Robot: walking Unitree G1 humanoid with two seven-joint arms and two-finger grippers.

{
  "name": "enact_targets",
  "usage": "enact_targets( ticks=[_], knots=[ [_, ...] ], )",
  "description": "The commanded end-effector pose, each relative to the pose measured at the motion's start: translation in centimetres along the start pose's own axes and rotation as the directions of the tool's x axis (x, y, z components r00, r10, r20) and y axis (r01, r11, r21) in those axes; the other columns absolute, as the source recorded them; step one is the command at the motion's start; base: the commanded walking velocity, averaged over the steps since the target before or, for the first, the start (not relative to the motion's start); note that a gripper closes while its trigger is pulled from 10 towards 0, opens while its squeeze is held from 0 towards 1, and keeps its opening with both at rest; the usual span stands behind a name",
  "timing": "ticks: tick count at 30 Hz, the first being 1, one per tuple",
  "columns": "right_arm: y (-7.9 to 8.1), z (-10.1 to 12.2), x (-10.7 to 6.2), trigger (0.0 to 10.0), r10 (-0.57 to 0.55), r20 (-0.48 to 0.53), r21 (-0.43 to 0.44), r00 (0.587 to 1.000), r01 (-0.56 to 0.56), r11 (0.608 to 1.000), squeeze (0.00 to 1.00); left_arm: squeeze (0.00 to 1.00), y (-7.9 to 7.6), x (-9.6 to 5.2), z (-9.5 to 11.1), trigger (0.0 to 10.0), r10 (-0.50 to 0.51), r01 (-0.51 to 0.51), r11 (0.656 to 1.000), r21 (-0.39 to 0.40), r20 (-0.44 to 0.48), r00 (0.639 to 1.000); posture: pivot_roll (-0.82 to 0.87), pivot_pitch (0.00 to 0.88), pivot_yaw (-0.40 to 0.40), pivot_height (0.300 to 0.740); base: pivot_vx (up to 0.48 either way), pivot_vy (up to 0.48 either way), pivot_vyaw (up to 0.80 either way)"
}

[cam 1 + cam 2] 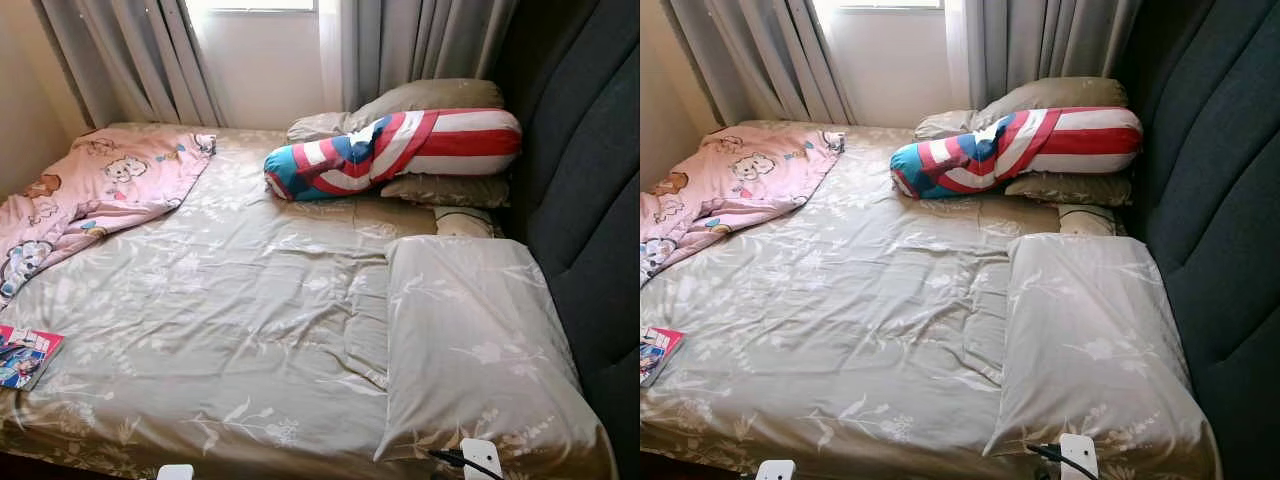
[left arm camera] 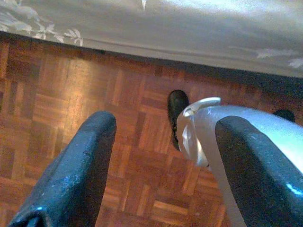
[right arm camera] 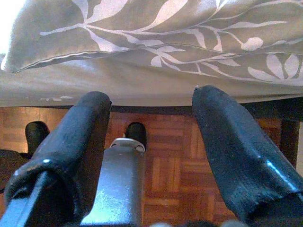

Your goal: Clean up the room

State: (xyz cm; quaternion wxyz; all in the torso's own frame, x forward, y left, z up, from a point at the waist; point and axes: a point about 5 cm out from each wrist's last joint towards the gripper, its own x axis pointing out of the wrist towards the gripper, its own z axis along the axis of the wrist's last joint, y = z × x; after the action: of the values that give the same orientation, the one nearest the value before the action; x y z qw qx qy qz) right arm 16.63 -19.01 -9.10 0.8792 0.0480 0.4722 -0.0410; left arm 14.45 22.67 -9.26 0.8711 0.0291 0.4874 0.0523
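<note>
Left gripper [image 2: 161,165]: hung beside the bed edge above the parquet floor [image 2: 57,99]; the two black fingers [image 2: 75,170] are spread apart with nothing between them.
Right gripper [image 3: 149,151]: held low at the bed's edge, just under the overhanging pillow; the fingers [image 3: 227,156] are parted and empty.
Robot leg and feet: a silver leg [image 3: 118,189] and dark feet [image 2: 178,106] are seen standing on the parquet below the grippers.
Bed [image 1: 230,300]: covered by an olive sheet with a pale leaf print, lightly creased across the middle; it is set against a dark padded headboard [image 1: 585,200] on the robot's right.
Near pillow [image 1: 470,350]: in matching leaf fabric, laid flat along the headboard at the near right corner.
Bolster [image 1: 400,150]: striped red, white and blue, laid across the far end on top of olive pillows [image 1: 430,97].
Pink blanket [image 1: 100,190]: printed with cartoon animals, crumpled at the far left corner and trailing along the left edge.
Picture book [image 1: 25,355]: brightly coloured, laid on the near left edge of the sheet.
White part of the robot's right arm: seen with a black cable at the near edge below the pillow.
Curtains [image 1: 130,60]: grey, drawn to both sides of a bright window [image 1: 260,50] behind the bed.
</note>
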Motion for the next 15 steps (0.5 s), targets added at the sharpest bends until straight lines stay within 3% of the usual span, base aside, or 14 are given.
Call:
enact_targets(
  ticks=[1, 15],
  knots=[
    [0.3, -0.2, 0.0, 10.0, 0.010, -0.011, -0.010, 1.000, -0.010, 1.000, 0.00, 0.00, 0.5, -0.2, -0.9, 10.0, 0.007, -0.007, 1.000, 0.003, -0.038, 0.999, -0.03, 0.071, -0.009, 0.740, 0.000, 0.480, 0.00],
    [0.9, -0.7, 0.0, 10.0, 0.029, -0.028, -0.022, 0.999, -0.029, 0.999, 0.00, 0.00, 0.0, 0.1, 0.1, 10.0, -0.004, 0.004, 1.000, 0.004, -0.011, 1.000, -0.03, 0.087, -0.008, 0.740, 0.000, 0.467, 0.00]
  ],
)
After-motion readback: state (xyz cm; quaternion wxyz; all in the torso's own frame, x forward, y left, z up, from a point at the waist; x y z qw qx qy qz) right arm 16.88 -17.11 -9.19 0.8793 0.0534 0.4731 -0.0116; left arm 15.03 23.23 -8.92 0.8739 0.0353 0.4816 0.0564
